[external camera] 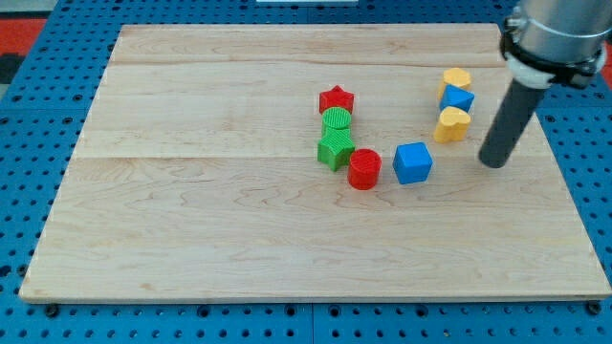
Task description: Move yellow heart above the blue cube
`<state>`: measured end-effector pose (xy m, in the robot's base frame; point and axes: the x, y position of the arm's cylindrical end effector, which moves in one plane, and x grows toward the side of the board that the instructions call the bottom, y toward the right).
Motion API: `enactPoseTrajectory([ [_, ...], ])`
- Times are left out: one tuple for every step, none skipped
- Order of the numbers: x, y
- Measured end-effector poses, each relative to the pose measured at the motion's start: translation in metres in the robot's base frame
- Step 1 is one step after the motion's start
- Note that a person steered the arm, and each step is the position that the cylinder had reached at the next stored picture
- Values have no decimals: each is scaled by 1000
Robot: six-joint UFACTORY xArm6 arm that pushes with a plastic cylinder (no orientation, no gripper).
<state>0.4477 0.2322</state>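
While the wooden board [239,248] carries all eight blocks in the right half of the frame, my tip [493,162] stands on bare wood right of centre, to the right of the blue cube [413,162] and lower right of the yellow heart [452,124], touching neither. No claw is fitted to this arm, so there is nothing to spread or press together; the rod is the only working end. The yellow heart sits at the bottom of a short column in the upper right of the frame, directly under a small blue block [459,98] of unclear shape, which lies under a yellow block [456,78] that looks hexagonal. The blue cube lies lower left of the heart, near it but apart, with a red cylinder [363,169] just to its left. Further left stand a green star-like block [335,149], a green cylinder [336,119] and a red star [336,98], stacked upward in the frame. Judged from this layout, the step in hand is the approach: the heart has not yet been engaged. The next move calls for contact on the heart's right side, then a leftward push until it rests directly above the blue cube. Care is needed not to drag the small blue block along.
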Motion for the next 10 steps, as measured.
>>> enactPoseTrajectory([
  [-22,36],
  [-47,42],
  [-63,37],
  [-74,20],
  [-77,4],
  [-77,-10],
  [-77,-32],
  [-73,-39],
  [-68,-39],
  [-59,-42],
])
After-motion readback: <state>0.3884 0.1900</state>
